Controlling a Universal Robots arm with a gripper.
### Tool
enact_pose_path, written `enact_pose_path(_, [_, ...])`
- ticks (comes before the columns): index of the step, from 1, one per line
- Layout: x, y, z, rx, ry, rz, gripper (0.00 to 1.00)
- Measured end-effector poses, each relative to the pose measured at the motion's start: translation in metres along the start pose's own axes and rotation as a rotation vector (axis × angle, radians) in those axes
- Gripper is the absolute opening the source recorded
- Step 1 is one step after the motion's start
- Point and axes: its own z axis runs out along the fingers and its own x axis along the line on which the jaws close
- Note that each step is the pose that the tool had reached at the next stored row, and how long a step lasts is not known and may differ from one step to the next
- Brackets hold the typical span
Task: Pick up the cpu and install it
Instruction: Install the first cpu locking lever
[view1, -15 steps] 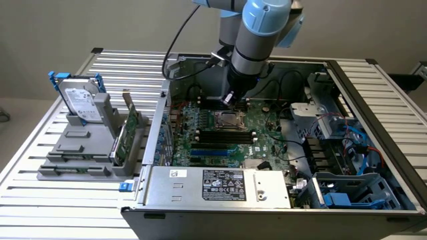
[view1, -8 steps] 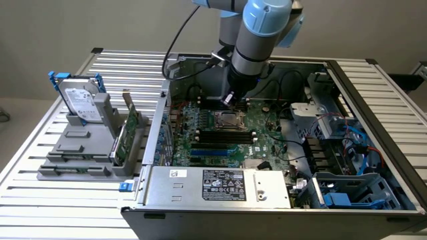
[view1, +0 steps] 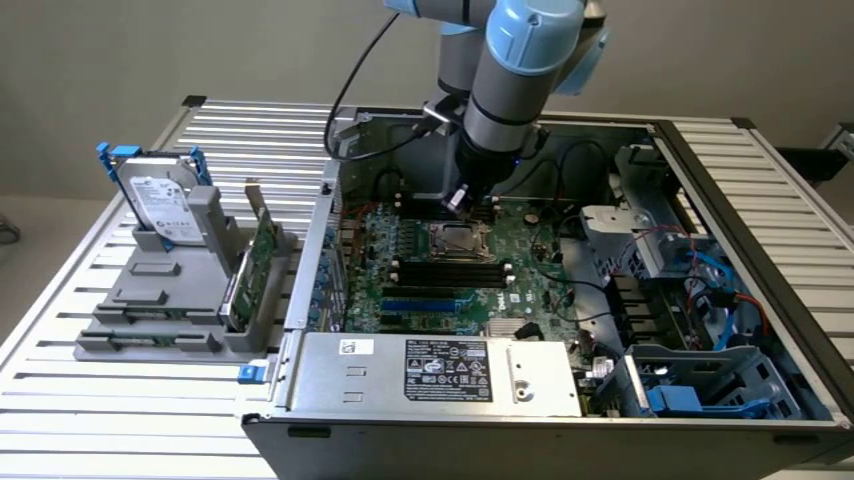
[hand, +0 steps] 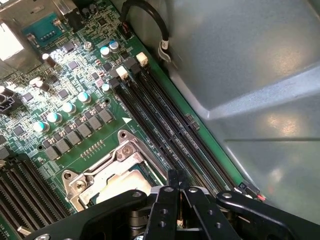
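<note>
exterior view: the gripper (view1: 458, 203) hangs just above the socket (view1: 461, 240) in the open case (view1: 747, 250) — the white label (view1: 450, 357) is too small to read.
wrist view: gripper (hand: 177, 192) clenched, apparently empty; the cpu (hand: 124, 184) seems to lie inside the socket frame — it should sit flat and square, never forced.

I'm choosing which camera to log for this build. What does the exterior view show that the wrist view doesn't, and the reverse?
Exterior view alone: the silver rectangular hard drive with a white label standing in a grey plastic holder outside the case, the grey power supply box, and the blue-and-grey robot arm.
Wrist view alone: small silver-topped capacitors, seen close.
Both: the green motherboard, the metal-framed square socket, the black memory slots, and the black gripper, shut, near the socket.
</note>
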Motion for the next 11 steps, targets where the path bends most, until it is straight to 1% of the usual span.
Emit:
enact_pose_path(3, [0.0001, -0.0001, 0.0002, 0.0008, 0.0013, 0.000, 0.11])
enact_pose_path(11, [0.0002, -0.0002, 0.0004, 0.0003, 0.0012, 0.000, 0.11])
